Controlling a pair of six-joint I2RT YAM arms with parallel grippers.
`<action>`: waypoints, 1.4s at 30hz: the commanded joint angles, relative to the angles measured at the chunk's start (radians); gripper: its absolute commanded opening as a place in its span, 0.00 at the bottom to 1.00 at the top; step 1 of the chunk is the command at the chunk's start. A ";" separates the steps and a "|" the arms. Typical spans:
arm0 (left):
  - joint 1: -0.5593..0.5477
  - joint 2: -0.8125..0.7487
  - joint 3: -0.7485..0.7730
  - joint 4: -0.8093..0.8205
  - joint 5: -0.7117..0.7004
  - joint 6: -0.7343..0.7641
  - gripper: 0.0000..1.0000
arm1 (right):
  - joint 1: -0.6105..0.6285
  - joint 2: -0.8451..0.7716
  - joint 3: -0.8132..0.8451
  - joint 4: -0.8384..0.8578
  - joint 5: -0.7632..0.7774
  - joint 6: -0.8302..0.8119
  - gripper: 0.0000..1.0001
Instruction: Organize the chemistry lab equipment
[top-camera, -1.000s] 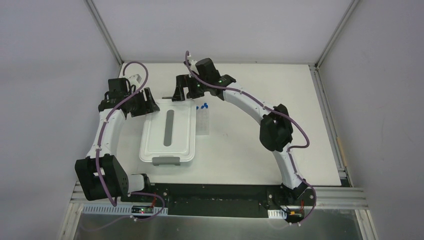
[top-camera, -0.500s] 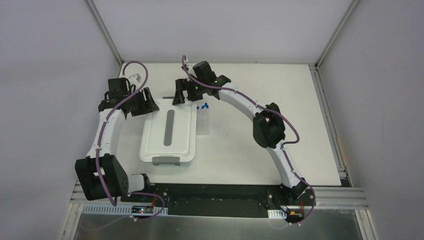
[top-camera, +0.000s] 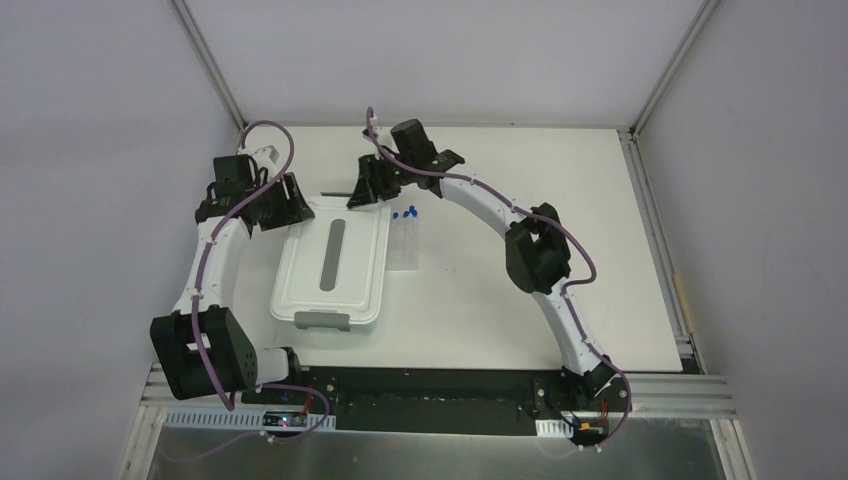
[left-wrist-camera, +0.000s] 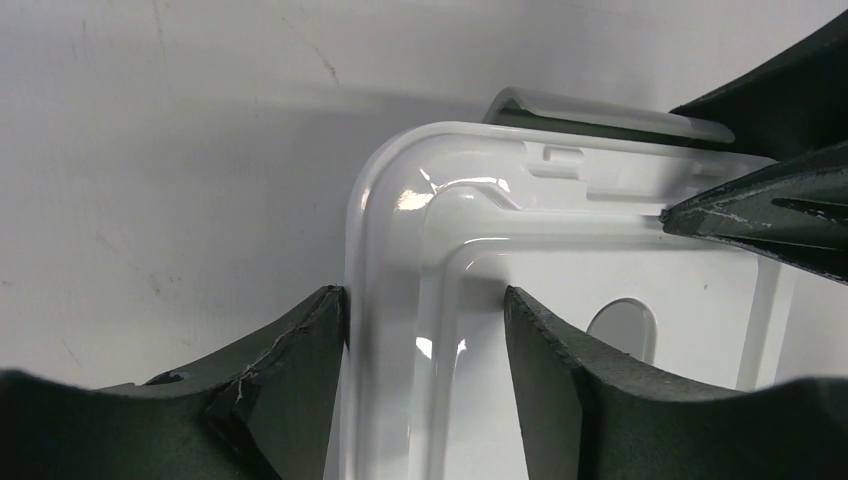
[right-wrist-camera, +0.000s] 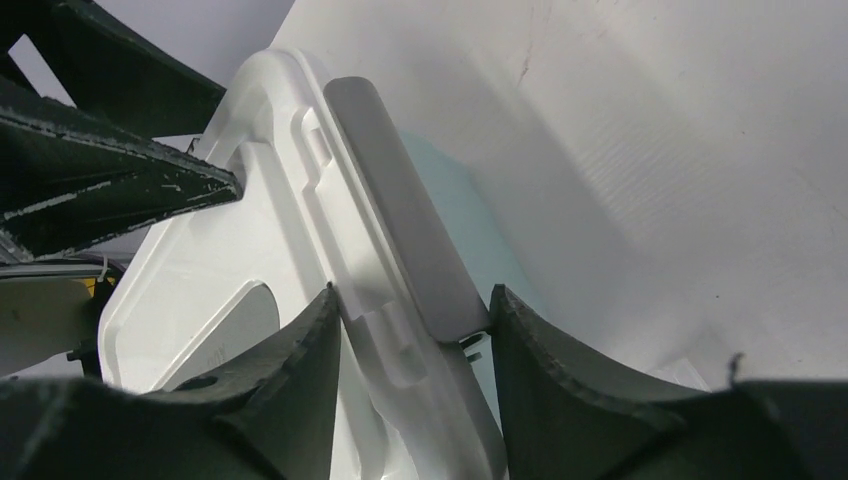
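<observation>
At table left, 2 grippers clamp 1 lid.
On the white table, the pale teal bin wears its white lid. The left gripper pinches the lid's 11 o'clock corner, and the right gripper pinches its 1 o'clock edge across the grey latch. Just beside the bin at 3 o'clock stands the clear tube rack, with blue-capped tubes at its 12 o'clock end.
</observation>
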 joint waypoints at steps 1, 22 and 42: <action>-0.008 0.018 -0.024 -0.036 0.010 0.031 0.57 | 0.031 -0.021 -0.038 0.053 0.010 0.007 0.45; -0.008 0.025 -0.025 -0.035 0.001 0.026 0.55 | 0.135 -0.133 -0.208 0.097 0.293 -0.301 0.10; -0.006 0.084 0.028 -0.010 -0.131 -0.031 0.49 | 0.183 -0.098 -0.233 0.306 0.541 -0.378 0.00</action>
